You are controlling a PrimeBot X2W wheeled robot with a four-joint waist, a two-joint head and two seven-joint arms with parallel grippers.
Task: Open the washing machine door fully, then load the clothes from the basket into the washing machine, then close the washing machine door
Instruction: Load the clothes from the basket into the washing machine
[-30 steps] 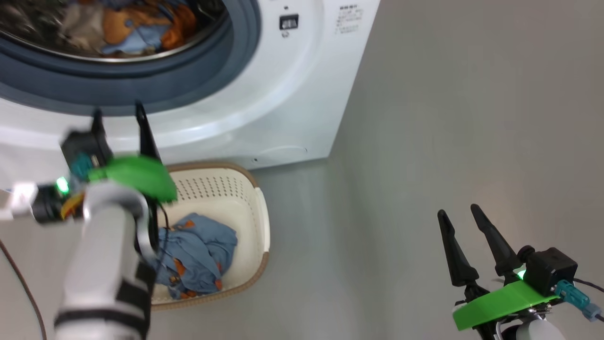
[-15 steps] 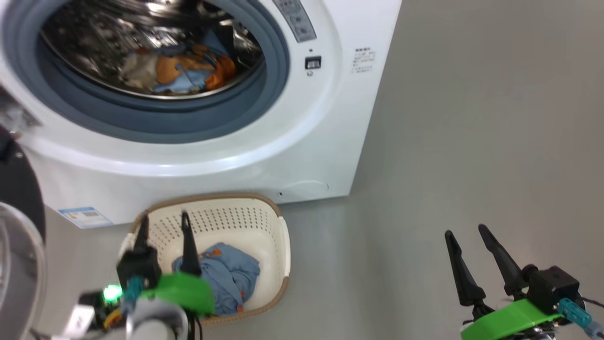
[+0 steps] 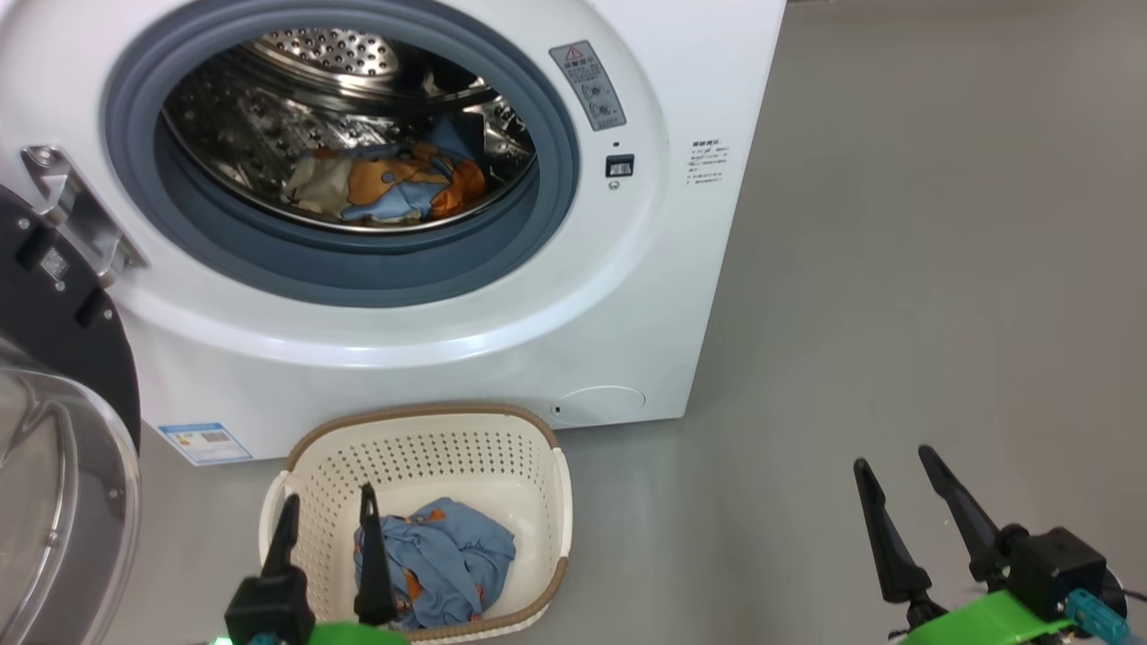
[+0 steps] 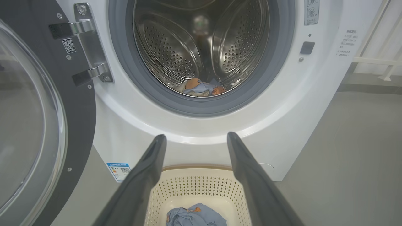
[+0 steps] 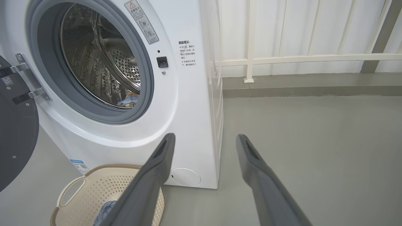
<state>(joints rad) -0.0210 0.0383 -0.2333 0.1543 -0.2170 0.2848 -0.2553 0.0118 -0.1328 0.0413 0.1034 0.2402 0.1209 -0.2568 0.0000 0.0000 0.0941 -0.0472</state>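
The white washing machine stands with its door swung wide open to the left. Orange, blue and cream clothes lie in the steel drum. On the floor in front sits the cream basket, holding a light blue garment with orange prints. My left gripper hangs open over the basket's near left side, empty; the left wrist view has its fingers either side of the basket. My right gripper is open and empty over bare floor to the right.
Grey floor spreads to the right of the machine. A white railing and wall stand behind it in the right wrist view. The open door takes up the space left of the basket.
The head camera has tilted up, bringing more of the drum and door into sight. My left arm has drawn back from the drum opening to over the basket, still open.
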